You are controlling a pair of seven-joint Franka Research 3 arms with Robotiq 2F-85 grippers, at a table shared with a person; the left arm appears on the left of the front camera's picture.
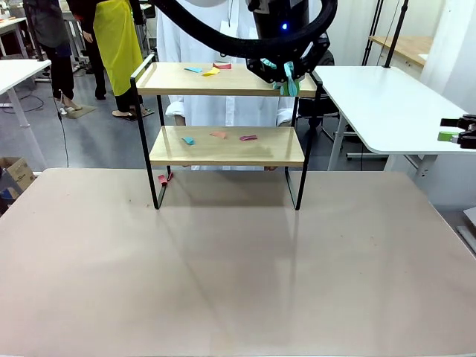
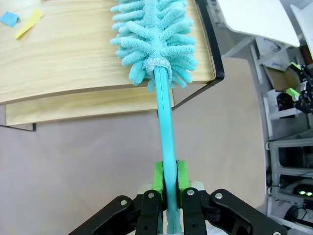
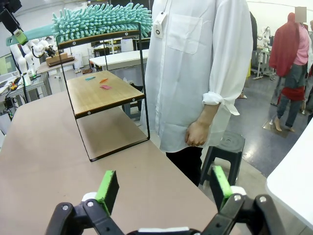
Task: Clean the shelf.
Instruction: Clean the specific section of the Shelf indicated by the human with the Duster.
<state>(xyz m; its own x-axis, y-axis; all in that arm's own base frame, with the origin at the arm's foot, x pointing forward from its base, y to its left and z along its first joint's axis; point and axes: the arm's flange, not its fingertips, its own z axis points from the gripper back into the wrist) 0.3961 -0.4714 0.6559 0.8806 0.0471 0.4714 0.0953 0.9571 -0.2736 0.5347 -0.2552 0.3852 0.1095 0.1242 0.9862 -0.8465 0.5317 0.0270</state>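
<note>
Site type: robotics lab in an open-plan R&D hall. Evidence: robot hardware at the bench, i.e. left gripper (image 2: 169, 172) and right gripper (image 3: 164, 182), black w/ green pads. Front view: white work table (image 1: 387, 104) at 3 o'clock, second white table (image 1: 18, 71) at 9 o'clock, wood-top bench (image 1: 407, 46) and black stand poles (image 1: 381, 30) at 1 o'clock, cardboard box (image 1: 15, 175) on grey floor (image 1: 97, 141) at 9 o'clock. Left wrist view: equipment racks (image 2: 288, 161) w/ lit green indicators at 4 o'clock. Right wrist view: further table rows (image 3: 122, 58) at 11 o'clock, black stool (image 3: 226, 147) at 4 o'clock, clothed mannequins standing in the aisle at 2 o'clock.
</note>
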